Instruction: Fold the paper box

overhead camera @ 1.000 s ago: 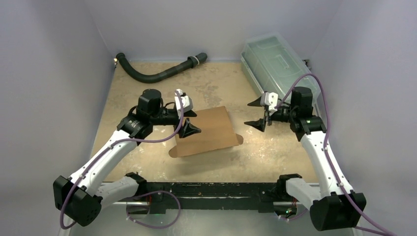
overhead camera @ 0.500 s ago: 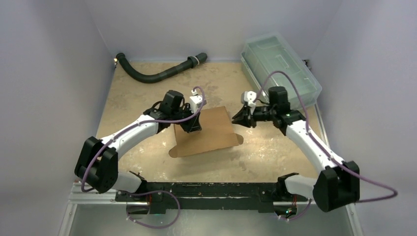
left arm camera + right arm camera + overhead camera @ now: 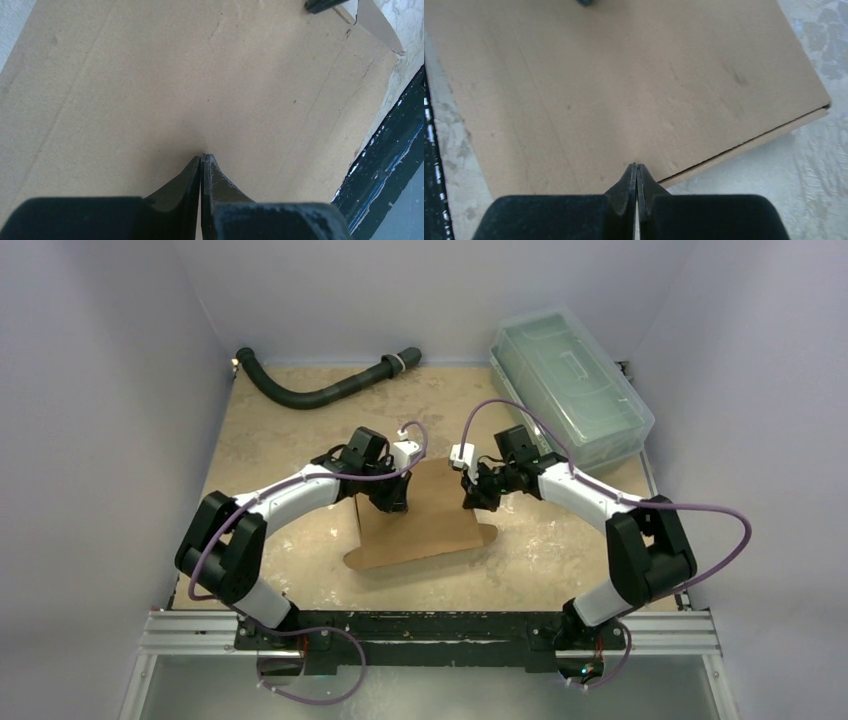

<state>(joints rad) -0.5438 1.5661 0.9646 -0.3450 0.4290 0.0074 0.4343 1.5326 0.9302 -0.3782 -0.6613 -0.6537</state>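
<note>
The paper box [image 3: 425, 525], plain brown cardboard with its lid panel up off the table, lies in the middle of the table. My left gripper [image 3: 392, 502] is shut, its tips resting on the box's top near the left side; in the left wrist view the closed tips [image 3: 201, 156] meet on the cardboard [image 3: 200, 75] with nothing between them. My right gripper [image 3: 468, 496] is shut too, its tips [image 3: 635, 165] pressed on the cardboard [image 3: 599, 75] near the right edge, where a seam between two layers [image 3: 749, 142] shows. Neither gripper holds anything.
A clear greenish plastic lidded bin [image 3: 570, 385] stands at the back right. A black hose [image 3: 320, 392] lies along the back left. The black rail [image 3: 430, 625] with the arm bases runs along the near edge. Grey walls close in both sides.
Both arms swung inward and came down onto the box. Both grippers went from open to shut. The box's near edge shifted slightly.
</note>
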